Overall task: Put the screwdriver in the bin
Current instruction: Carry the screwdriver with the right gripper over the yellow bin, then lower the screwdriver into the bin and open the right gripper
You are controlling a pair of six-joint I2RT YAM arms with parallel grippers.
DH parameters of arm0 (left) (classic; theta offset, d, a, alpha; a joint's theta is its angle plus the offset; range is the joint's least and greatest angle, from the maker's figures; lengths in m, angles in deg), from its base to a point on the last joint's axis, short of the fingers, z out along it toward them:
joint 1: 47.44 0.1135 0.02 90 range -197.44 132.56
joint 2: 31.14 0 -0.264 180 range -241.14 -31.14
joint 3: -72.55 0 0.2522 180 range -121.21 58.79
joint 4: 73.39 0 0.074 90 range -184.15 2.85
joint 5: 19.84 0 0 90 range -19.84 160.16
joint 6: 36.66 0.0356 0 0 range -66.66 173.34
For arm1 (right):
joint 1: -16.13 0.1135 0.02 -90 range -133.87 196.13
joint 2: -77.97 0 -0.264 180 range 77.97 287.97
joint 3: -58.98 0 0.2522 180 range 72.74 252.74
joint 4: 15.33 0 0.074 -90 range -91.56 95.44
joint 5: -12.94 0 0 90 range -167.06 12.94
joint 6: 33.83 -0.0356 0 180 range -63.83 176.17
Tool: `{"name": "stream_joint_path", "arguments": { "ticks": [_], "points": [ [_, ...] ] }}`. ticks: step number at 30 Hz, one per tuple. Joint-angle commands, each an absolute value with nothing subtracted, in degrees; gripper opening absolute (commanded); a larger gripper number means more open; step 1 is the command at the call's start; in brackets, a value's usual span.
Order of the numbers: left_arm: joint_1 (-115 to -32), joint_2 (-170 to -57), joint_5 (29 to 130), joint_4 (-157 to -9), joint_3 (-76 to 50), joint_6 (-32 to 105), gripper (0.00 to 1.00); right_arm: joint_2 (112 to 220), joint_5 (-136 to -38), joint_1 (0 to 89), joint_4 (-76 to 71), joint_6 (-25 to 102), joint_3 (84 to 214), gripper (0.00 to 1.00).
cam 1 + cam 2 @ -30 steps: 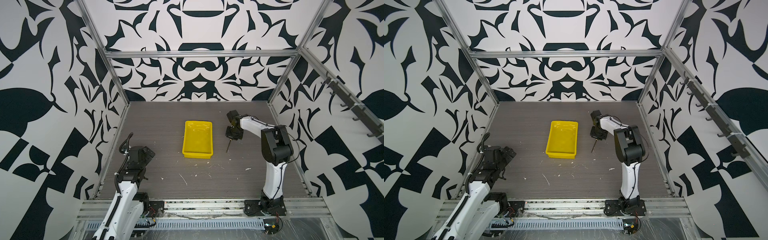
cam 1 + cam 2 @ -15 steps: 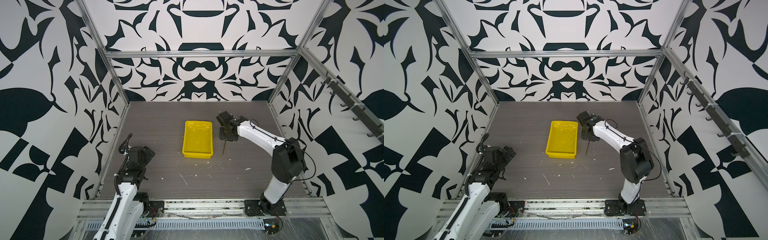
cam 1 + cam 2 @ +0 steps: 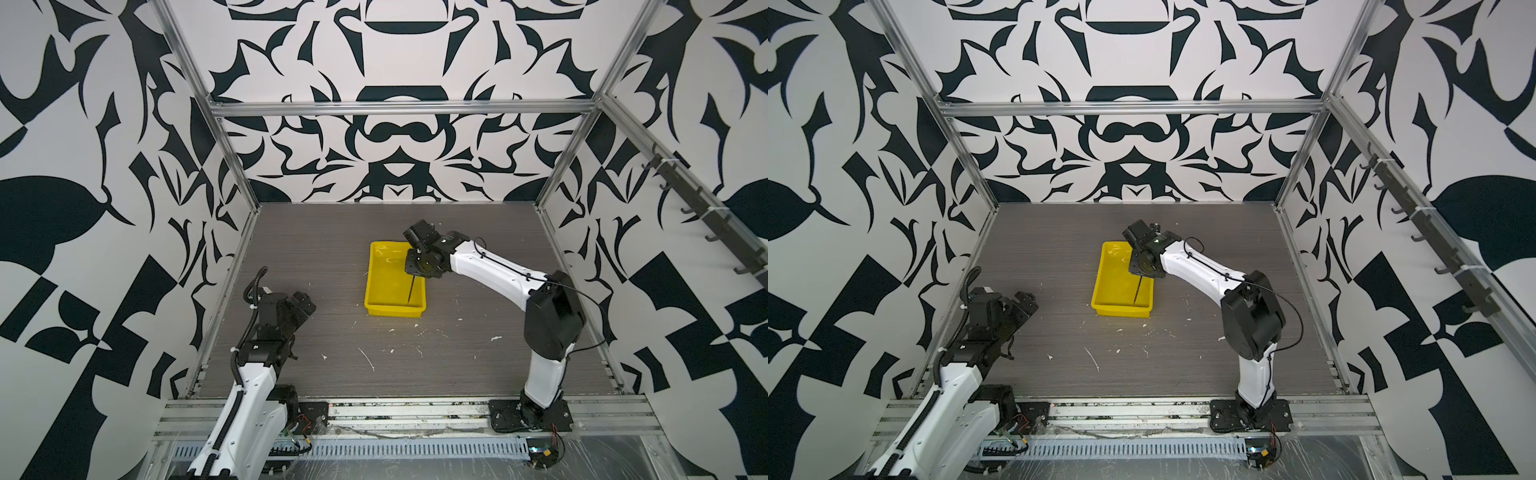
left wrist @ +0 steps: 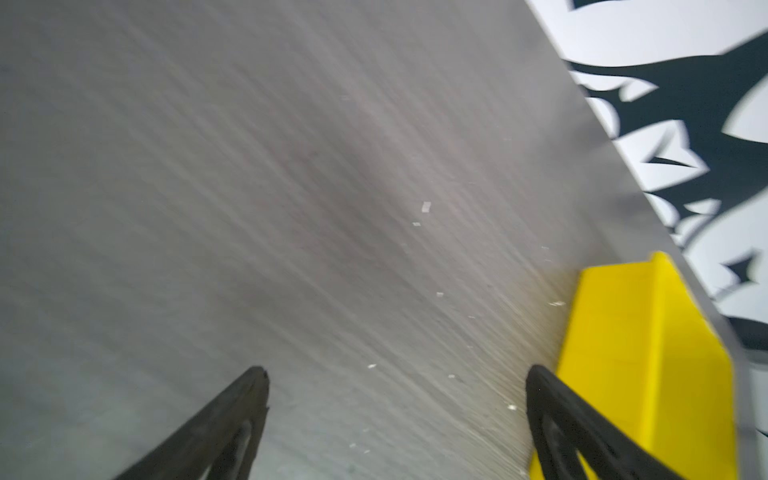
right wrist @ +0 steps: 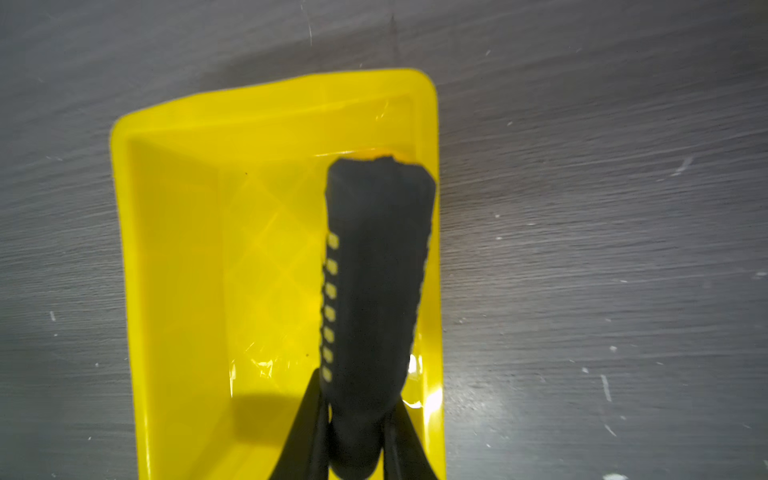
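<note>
While the right gripper (image 5: 357, 424) clamps the screwdriver (image 5: 374, 270) by the bin's (image 3: 386, 286) three-o'clock wall, I'd shift toward nine before releasing; left gripper (image 4: 397, 374) gapes.

Top views overhead, wrist views close, all share bin (image 3: 395, 311)

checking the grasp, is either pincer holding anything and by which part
The right pincer holds the screwdriver by its black handle; the left pincer is open and empty.
</note>
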State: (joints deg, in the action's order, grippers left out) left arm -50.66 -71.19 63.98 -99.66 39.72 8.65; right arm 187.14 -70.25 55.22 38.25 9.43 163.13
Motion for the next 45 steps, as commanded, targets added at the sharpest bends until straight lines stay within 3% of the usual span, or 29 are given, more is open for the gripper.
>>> {"name": "stream_joint_path", "arguments": {
  "ticks": [1, 17, 25, 30, 34, 41, 45],
  "points": [
    [-50.52, -69.09, 69.82, -92.75, 42.77, 10.26, 0.99, 188.19, -72.91, 55.51, 39.71, 8.01, 168.17, 0.04],
    [-50.51, -69.6, 68.37, -93.67, 42.63, 9.23, 0.99, 195.42, -75.25, 55.53, 43.43, 8.97, 178.65, 0.07],
    [-50.51, -71.41, 68.92, -94.73, 41.56, 9.3, 0.99, 196.49, -75.51, 55.51, 44.89, 9.52, 179.44, 0.15],
    [-50.52, -71.9, 69.02, -93.73, 41.83, 9.29, 0.99, 194.71, -74.5, 55.51, 46.03, 10.38, 180.04, 0.19],
    [-50.52, -72.55, 69.06, -94.68, 41.39, 9.3, 0.99, 192.14, -76.34, 55.51, 42.02, 9.49, 175.89, 0.3],
    [-50.54, -72.76, 68.69, -93.74, 41.76, 8.95, 0.99, 191.39, -73.24, 55.51, 46.02, 11.51, 178.68, 0.31],
    [-50.51, -73.65, 68.88, -93.85, 41.41, 8.78, 0.99, 187.18, -69.58, 55.51, 43.07, 11.26, 173.02, 0.3]
  ]
}}
